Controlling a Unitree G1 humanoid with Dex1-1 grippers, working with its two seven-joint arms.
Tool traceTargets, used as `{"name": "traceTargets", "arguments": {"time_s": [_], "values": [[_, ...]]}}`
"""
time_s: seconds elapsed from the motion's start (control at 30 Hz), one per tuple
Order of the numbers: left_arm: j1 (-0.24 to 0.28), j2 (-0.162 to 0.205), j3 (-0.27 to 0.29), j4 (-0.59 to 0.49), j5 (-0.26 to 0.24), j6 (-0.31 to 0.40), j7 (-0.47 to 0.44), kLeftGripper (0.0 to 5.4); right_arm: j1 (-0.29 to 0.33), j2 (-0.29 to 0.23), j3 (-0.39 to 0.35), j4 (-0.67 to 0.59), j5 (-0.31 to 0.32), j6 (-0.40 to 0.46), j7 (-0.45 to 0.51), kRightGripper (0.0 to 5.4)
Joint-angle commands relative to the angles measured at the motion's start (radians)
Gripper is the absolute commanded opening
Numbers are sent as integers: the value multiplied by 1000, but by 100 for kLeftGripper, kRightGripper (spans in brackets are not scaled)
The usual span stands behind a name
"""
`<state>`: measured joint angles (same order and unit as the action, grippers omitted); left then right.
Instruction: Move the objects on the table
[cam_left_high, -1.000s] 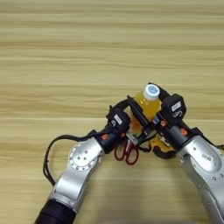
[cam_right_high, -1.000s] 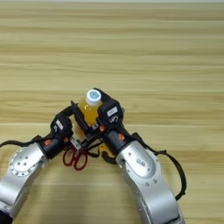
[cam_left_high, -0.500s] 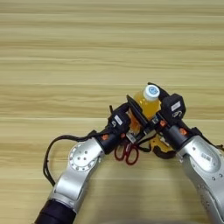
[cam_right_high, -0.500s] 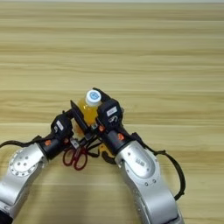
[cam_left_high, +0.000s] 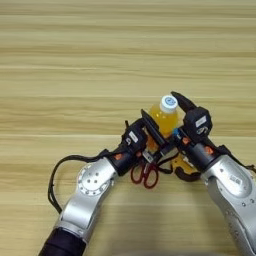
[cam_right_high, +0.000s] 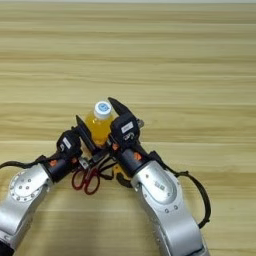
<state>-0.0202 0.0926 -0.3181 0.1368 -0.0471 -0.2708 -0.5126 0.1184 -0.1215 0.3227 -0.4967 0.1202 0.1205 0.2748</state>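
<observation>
Both grippers crowd the bottle (cam_left_high: 164, 119), which is held up between them. The right gripper (cam_left_high: 176, 117) is nearer, spread fingers flanking its cap side; the left gripper (cam_left_high: 150, 131) holds the bottle beside it, scissors (cam_left_high: 144, 173) beneath.

left arm: bent inward, left gripper (cam_left_high: 152, 136) | right arm: bent inward, right gripper (cam_left_high: 180, 107); close together

Left gripper holds an orange juice bottle (cam_left_high: 163, 118) above the wide wooden table, with red-handled scissors (cam_left_high: 145, 173) lying just beneath the left gripper (cam_left_high: 156, 137).
</observation>
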Motion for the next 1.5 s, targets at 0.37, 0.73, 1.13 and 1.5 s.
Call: {"name": "traceTargets", "arguments": {"time_s": [0.37, 0.73, 1.13, 1.5], "values": [[-21, -5, 7, 1, -2, -3, 5, 341, 9, 5, 2, -82, 35, -115, 36, 540], [-43, -6, 64, 20, -6, -14, 50, 341, -56, 25, -199, -59, 72, -166, -56, 540], [-70, 6, 175, 70, 2, -25, 154, 340, -117, -2, -414, 77, 110, -178, -99, 540], [-131, 36, 275, 212, 58, 12, 311, 340, -109, 13, -386, 90, 89, -187, -95, 540]]}}
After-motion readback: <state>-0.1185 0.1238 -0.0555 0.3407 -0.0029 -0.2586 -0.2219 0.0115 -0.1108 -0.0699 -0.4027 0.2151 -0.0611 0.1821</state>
